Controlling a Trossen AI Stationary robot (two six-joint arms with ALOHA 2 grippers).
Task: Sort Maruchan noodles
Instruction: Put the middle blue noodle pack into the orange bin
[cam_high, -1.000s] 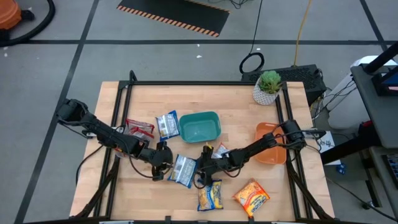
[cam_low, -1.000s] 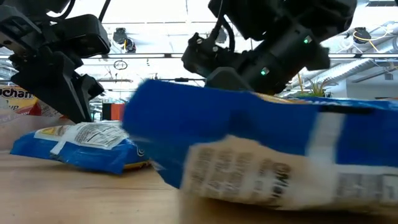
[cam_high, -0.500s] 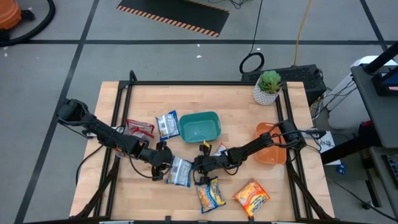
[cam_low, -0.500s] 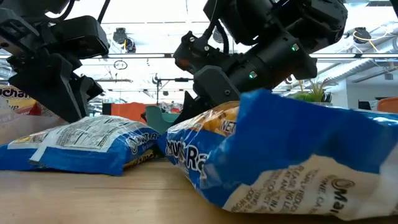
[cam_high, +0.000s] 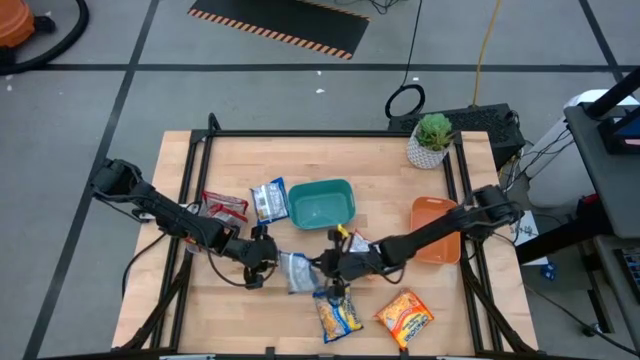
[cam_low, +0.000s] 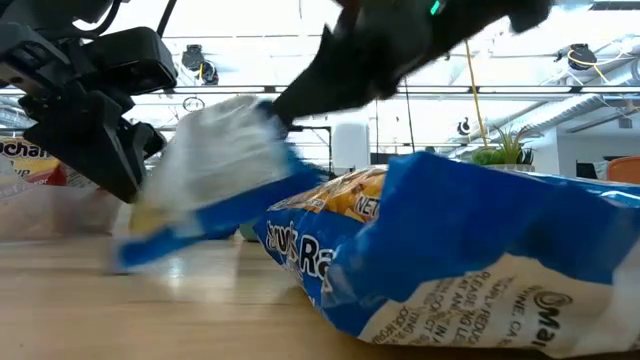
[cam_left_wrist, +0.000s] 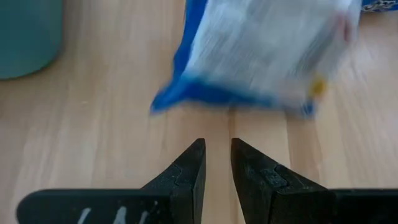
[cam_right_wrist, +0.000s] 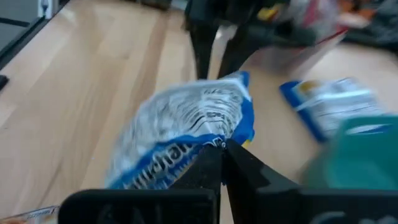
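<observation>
Our right gripper (cam_right_wrist: 222, 163) clamps the blue-and-white noodle packet's (cam_right_wrist: 186, 134) edge, lifting it tilted above the bench (cam_high: 240, 160) centre; our left gripper (cam_left_wrist: 216, 163) rests on the table nearby, empty and narrowly parted.

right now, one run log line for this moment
right claw: shut on blue packet, lifting one edge | left claw: beside it, holding nothing | teal bin: no packets inside

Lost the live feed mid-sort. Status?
Right claw shut on blue packet, lifting it mid-table. Left claw beside it, empty, fingers nearly closed. Teal bin just beyond; another blue-and-yellow packet close by.
</observation>
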